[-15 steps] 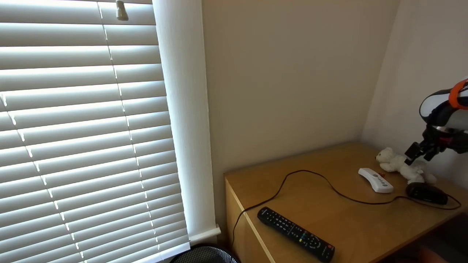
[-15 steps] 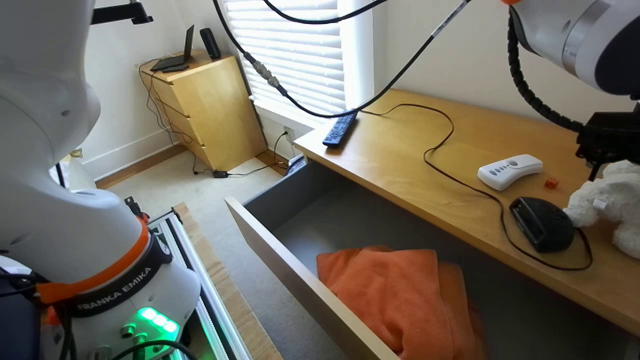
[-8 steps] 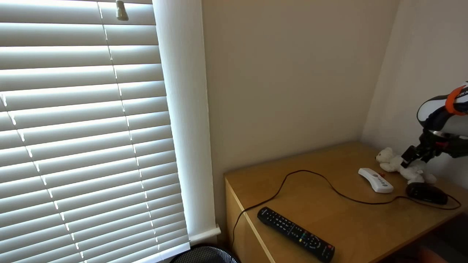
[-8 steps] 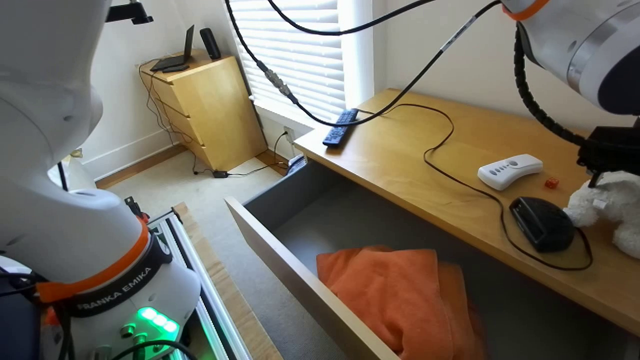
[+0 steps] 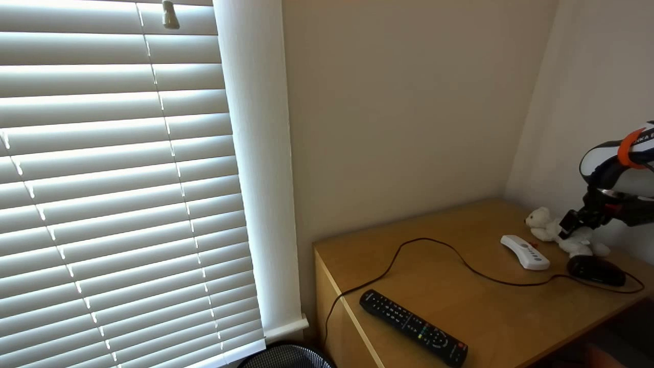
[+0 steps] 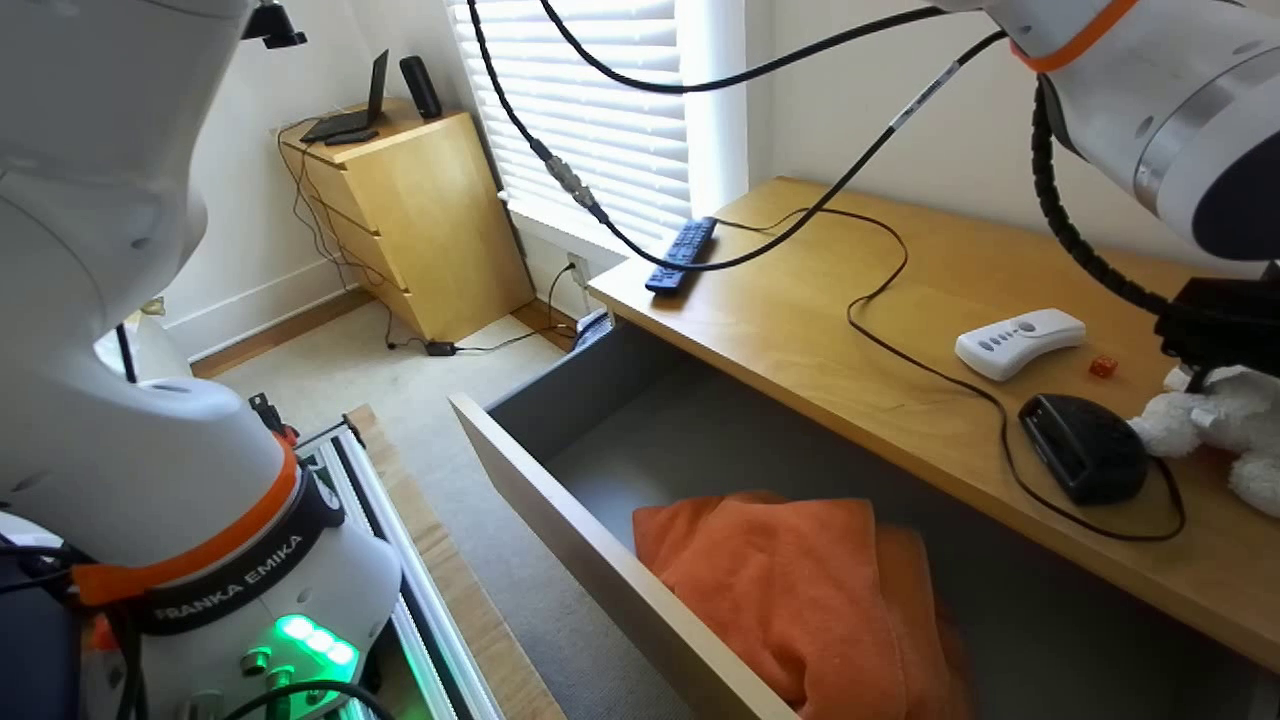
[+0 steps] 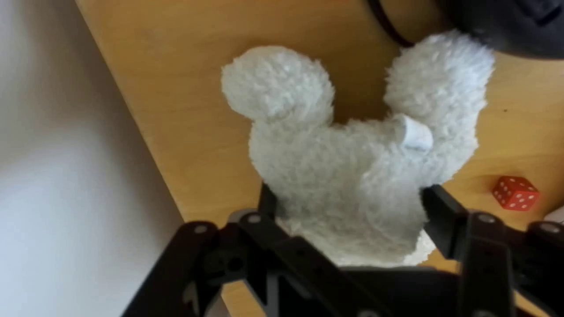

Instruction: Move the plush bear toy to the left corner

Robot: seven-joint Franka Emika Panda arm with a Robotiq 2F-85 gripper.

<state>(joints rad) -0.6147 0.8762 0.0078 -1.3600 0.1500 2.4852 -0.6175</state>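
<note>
The cream-white plush bear point(image 5: 549, 228) lies on the wooden desk near its far right side, head toward the back wall. It is partly cut off in an exterior view point(image 6: 1168, 425). In the wrist view the bear point(image 7: 343, 163) shows its back, two legs and a small white tag; its head is hidden. My gripper point(image 5: 573, 225) is down at the bear's body. In the wrist view the gripper point(image 7: 350, 204) has its fingers wide apart, one on each side of the body and against the fur. The desk's left corner point(image 5: 327, 249) is beside the window trim.
A black device point(image 6: 1085, 450) with a cable point(image 6: 945, 375) lies against the bear's leg. A white remote point(image 6: 1020, 342), a red die point(image 7: 514, 193) and a black remote point(image 5: 414, 327) lie on the desk. An open drawer point(image 6: 600, 560) holds an orange cloth point(image 6: 770, 590).
My gripper has moved down from above the bear to around its body. The bear's back looks lower beneath the gripper. The other objects have not moved.
</note>
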